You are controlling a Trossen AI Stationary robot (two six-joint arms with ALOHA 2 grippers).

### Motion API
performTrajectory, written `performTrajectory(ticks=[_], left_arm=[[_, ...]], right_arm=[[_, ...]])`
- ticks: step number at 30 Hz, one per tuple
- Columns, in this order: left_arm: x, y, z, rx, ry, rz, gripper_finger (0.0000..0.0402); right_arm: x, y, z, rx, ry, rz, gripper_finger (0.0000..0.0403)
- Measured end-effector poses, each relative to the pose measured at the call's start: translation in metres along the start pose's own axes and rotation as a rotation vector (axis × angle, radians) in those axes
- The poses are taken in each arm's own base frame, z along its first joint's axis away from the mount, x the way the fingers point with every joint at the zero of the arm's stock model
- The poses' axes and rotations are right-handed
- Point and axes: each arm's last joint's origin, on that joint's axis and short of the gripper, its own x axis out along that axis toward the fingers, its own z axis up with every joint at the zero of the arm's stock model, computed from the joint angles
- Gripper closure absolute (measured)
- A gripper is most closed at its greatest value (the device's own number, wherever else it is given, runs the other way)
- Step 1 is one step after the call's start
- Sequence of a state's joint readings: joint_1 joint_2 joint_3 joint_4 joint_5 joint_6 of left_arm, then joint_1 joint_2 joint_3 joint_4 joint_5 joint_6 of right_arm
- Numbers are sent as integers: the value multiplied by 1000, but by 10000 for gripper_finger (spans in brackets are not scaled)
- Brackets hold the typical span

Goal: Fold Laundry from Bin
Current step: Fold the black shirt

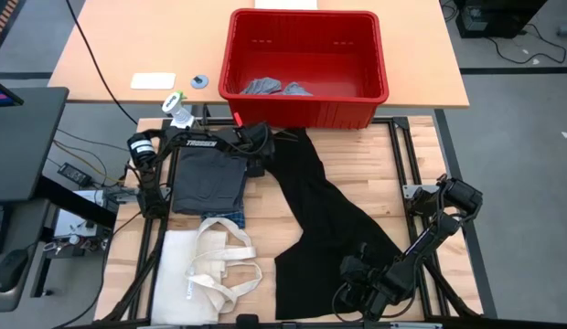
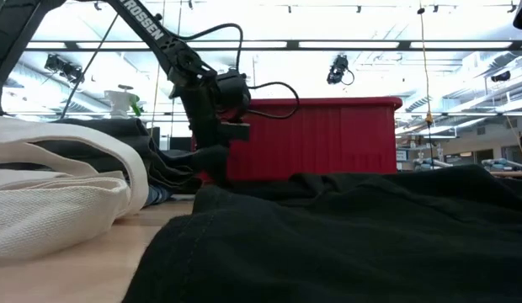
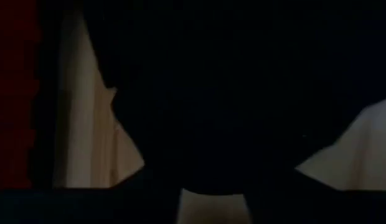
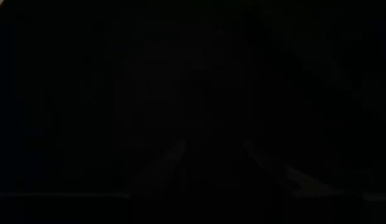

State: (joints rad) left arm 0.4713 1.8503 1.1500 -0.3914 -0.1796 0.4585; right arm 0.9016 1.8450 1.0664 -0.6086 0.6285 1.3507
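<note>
The wooden table (image 1: 421,164) carries the red bin (image 1: 306,64). Near the bin lie a black garment (image 1: 329,219), a folded dark grey piece (image 1: 208,178), a cream tote bag (image 1: 197,274).

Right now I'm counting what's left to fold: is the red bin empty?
Not empty. The high view shows small grey pieces lying on the floor of the red bin.

Readable lettering, two spots only:
- High view, left of centre: white "TROSSEN" on the left arm (image 1: 203,142), along its dark link.
- Low view, upper left: white letters "ROSSEN" on the same arm's link (image 2: 147,23), first letter cut off by the angle.

Nothing else legible; wrist views dark.
</note>
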Motion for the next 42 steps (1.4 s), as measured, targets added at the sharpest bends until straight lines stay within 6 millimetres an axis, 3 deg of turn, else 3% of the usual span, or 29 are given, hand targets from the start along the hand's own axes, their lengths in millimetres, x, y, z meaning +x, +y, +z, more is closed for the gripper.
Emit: performTrajectory(ticks=[4, 6, 16, 25, 33, 42], left_arm=[[-1, -5, 3, 21, -7, -5, 366], [-5, -6, 9, 24, -21, -3, 389], [-66, -8, 62, 118, -231, 83, 390], [-112, 8, 94, 133, -368, 166, 391], [-120, 11, 98, 218, -388, 170, 392], [-120, 5, 99, 288, -457, 34, 392]], right_arm=[[0, 0, 0, 0, 0, 0, 252], [0, 0, 0, 1, 0, 2, 252], [0, 1, 2, 11, -44, 4, 252], [18, -11, 37, -73, -312, -161, 252], [47, -53, 87, -84, -300, -424, 252], [12, -120, 138, -21, -331, -490, 252]])
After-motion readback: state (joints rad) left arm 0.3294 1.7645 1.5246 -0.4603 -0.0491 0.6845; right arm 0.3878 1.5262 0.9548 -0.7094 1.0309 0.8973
